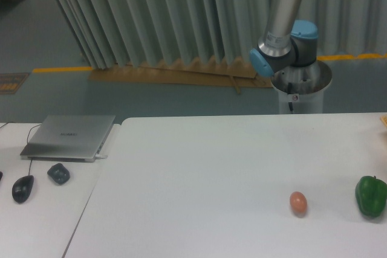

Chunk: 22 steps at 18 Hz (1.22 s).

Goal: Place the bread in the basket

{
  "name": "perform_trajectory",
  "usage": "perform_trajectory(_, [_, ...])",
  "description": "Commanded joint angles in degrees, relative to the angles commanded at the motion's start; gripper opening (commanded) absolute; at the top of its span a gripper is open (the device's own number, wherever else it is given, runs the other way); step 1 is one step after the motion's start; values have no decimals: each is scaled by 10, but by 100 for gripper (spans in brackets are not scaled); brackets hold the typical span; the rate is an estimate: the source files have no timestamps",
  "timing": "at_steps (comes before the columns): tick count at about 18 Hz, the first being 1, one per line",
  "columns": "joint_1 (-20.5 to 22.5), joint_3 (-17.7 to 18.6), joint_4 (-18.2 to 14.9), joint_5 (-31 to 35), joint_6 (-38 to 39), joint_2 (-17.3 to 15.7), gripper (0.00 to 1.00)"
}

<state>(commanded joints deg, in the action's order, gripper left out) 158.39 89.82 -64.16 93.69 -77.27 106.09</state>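
Arm: upper right.
End effector: out of frame, state unknowable.
Bread, basket: unseen, perhaps right.
Advice: locate first; skip egg.

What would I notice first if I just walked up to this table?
Probably the big grey and blue robot arm standing behind the white table. Next, the bright green pepper at the right edge, with a small brown egg to its left. A closed laptop lies far left.

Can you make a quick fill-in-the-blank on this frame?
1. The egg lies to the ___ of the pepper in the picture.
2. The pepper is ___ in colour.
3. The closed laptop sits behind the ___.
4. The egg and the pepper are ___, not touching.

Missing words: left; green; mouse; apart
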Motion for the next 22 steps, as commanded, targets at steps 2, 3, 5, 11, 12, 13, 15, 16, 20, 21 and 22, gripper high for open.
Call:
perform_trajectory(2, [-28,4,-30,0,39,-7,100])
perform_trajectory(3, [-37,4,-49,0,49,-15,100])
perform_trajectory(5, [-62,4,-85,-3,52,-20,100])
perform_trajectory(11, [-122,32,-120,-9,108,-47,100])
perform_trajectory(12, [-136,37,-127,-9,109,-54,100])
perform_trajectory(13, [-145,47,-134,-9,111,-55,100])
perform_trajectory(15, [-143,48,-138,-10,119,-55,100])
perform_trajectory(16, [-141,51,-141,-10,119,-57,100])
perform_trajectory(20, [-133,57,-145,-11,118,-65,100])
perform_trajectory(21, [-133,57,-145,-11,118,-65,100])
perform_trajectory(22, [-130,55,-144,-13,118,-67,100])
